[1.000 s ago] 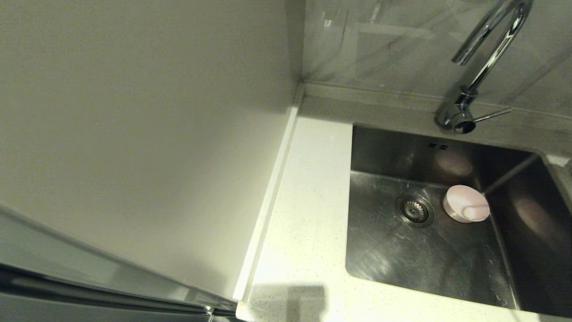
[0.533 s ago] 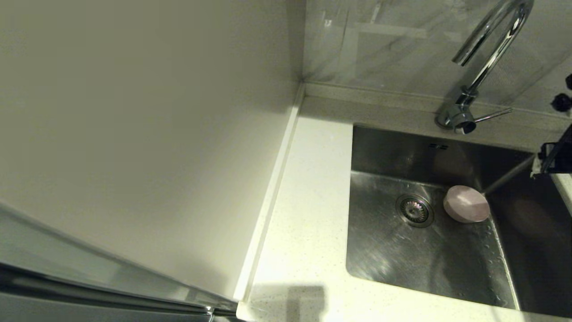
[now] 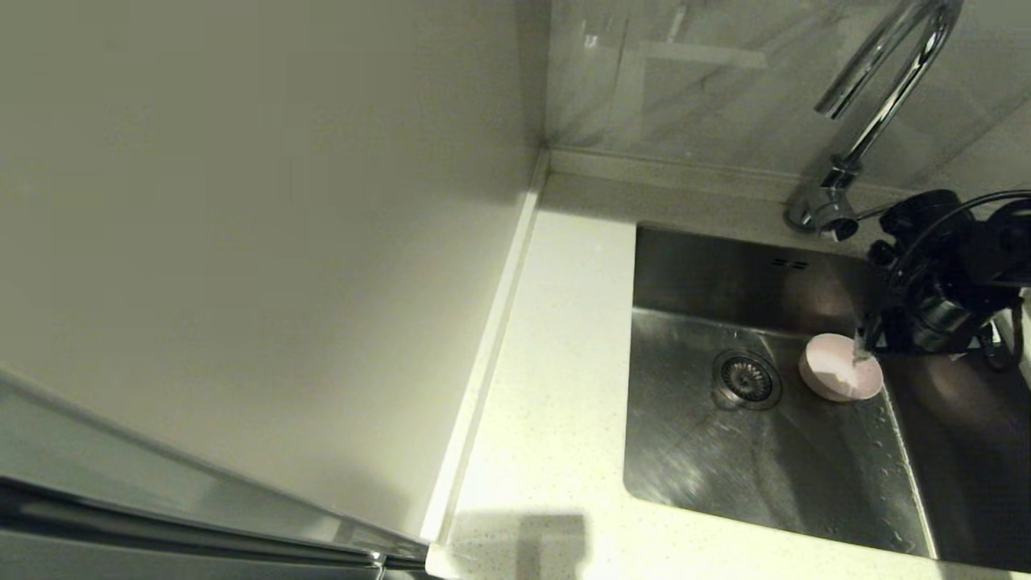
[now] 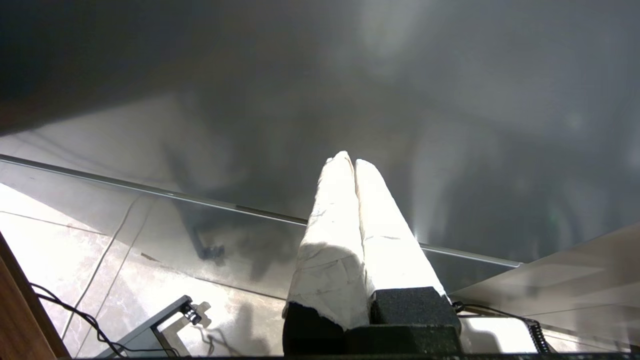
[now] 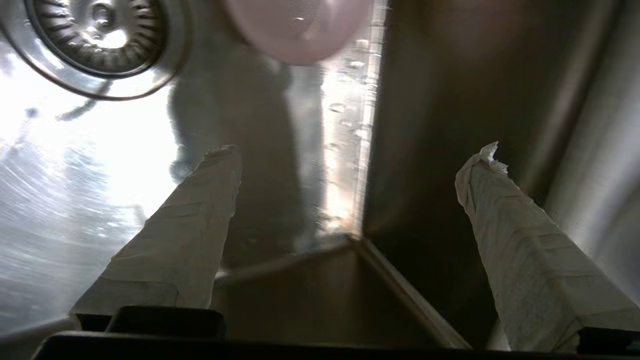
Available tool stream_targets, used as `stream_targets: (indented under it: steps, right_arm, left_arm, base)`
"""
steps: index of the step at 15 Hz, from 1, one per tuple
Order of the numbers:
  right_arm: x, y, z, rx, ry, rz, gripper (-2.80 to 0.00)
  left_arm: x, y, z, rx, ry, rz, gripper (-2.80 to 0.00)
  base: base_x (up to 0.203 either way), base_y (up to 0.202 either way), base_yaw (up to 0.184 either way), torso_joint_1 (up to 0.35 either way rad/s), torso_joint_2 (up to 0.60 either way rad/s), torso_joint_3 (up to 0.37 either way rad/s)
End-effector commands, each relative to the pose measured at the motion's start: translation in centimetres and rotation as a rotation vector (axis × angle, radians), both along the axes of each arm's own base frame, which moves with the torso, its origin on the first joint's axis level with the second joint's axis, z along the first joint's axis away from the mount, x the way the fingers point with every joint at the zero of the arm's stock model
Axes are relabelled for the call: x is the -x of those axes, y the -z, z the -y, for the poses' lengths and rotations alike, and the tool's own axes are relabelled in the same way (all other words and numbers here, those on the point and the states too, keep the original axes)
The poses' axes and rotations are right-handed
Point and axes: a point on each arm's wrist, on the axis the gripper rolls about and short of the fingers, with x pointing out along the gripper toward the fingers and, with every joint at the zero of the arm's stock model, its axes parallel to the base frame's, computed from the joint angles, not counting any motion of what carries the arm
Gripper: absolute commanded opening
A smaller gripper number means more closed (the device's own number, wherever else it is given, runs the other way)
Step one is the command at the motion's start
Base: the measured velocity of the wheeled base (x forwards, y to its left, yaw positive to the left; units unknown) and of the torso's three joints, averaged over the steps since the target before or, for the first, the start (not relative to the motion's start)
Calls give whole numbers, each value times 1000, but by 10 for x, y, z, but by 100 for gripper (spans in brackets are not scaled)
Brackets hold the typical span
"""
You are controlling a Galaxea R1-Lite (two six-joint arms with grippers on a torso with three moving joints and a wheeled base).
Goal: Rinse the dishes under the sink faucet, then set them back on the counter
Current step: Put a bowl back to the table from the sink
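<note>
- Inside the sink (image 3: pixel 725 475), on its floor, a pink bowl (image 3: pixel 838 369) is seen, just beside the drain strainer (image 3: pixel 747 377) on the side toward the basin's right wall and nearer the back wall than the front edge.
- Water drops are seen on the steel floor near the bowl, along the fold toward the right wall.
- Over the sink's right part, the right gripper (image 5: pixel 350 150) is held above the floor; its taped fingers (image 5: pixel 190 220) are spread wide apart and nothing is held between them.
- From the right wrist view, the bowl (image 5: pixel 300 25) and the strainer (image 5: pixel 100 35) are seen beyond the fingertips, apart from them; the gripper is pointed down at the basin floor and a corner of the sink.
- In the head view, the right arm's dark wrist (image 3: pixel 942 274) is seen reaching in from the right edge, above the bowl's right side and just below the faucet's base.
- The faucet (image 3: pixel 878 113) is mounted on the counter (image 3: pixel 556 362) behind the sink's back edge, its spout arched over the basin and its lever pointed to the right, partly hidden by the arm.
- A bare strip of counter is seen along the sink's left edge, bounded on its left by a plain panel (image 3: pixel 242 242).
- The left gripper (image 4: pixel 352 165) is parked away from the sink, above a tiled floor; its taped fingers are pressed together with nothing between them.
</note>
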Motion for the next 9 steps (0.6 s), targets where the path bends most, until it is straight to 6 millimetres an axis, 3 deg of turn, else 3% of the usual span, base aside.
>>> stream_targets:
  steps: [1, 9]
  right_arm:
    - [-26, 38, 0, -16, -11, -64, 0]
    - [-90, 85, -4, -29, -49, 17, 0]
  left_arm:
    - [0, 0, 0, 0, 0, 4, -280]
    - [0, 0, 0, 0, -1, 4, -280]
  base:
    - [0, 0, 0, 0, 0, 0]
    - [0, 0, 0, 0, 0, 0]
